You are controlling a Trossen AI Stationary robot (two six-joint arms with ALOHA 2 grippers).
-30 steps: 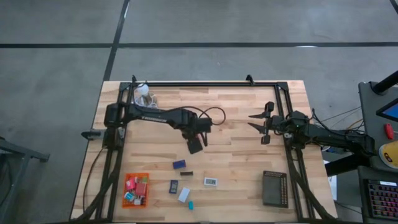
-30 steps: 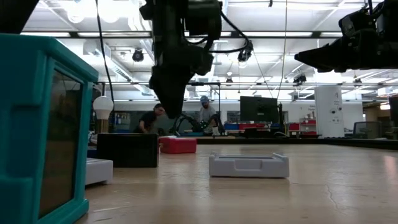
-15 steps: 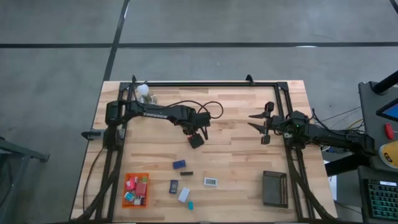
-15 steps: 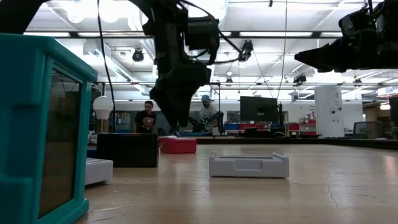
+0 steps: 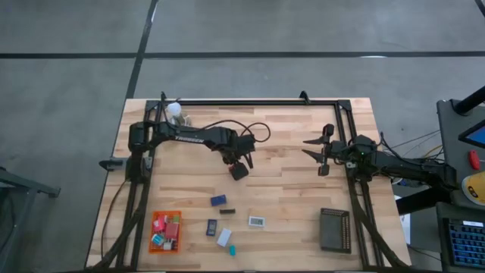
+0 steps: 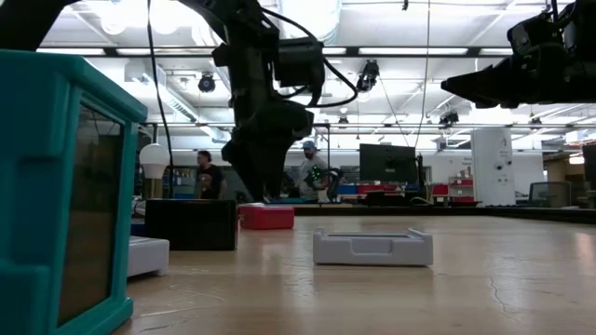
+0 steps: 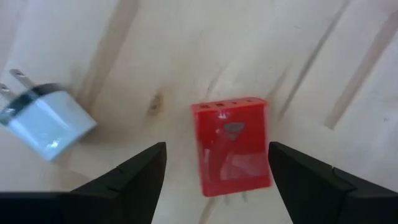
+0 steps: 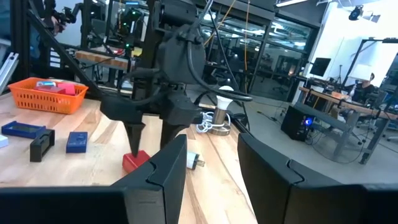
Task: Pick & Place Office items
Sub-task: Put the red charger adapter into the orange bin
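I've got the left pincer (image 7: 214, 180) spread wide, hovering over the small red plastic block (image 7: 232, 146) lying flat on the wooden tabletop (image 5: 288, 136), white plug adapter (image 7: 43, 121) just beside it. Right pincer (image 8: 208, 168) waits well right of the block, jaws partly apart, nothing between them.

No lettering can be read anywhere on the counter (image 5: 288, 152). White markings on the left arm (image 5: 186, 138) read TROSSEN.

A wooden tabletop (image 5: 288, 129) carries an orange ribbed tray (image 5: 154, 241) near one front corner and a black ribbed tray (image 5: 334, 229) near the other. A white bulb-like thing (image 5: 175, 111) sits at a back corner. Two people (image 6: 207, 173) stand in the room behind.
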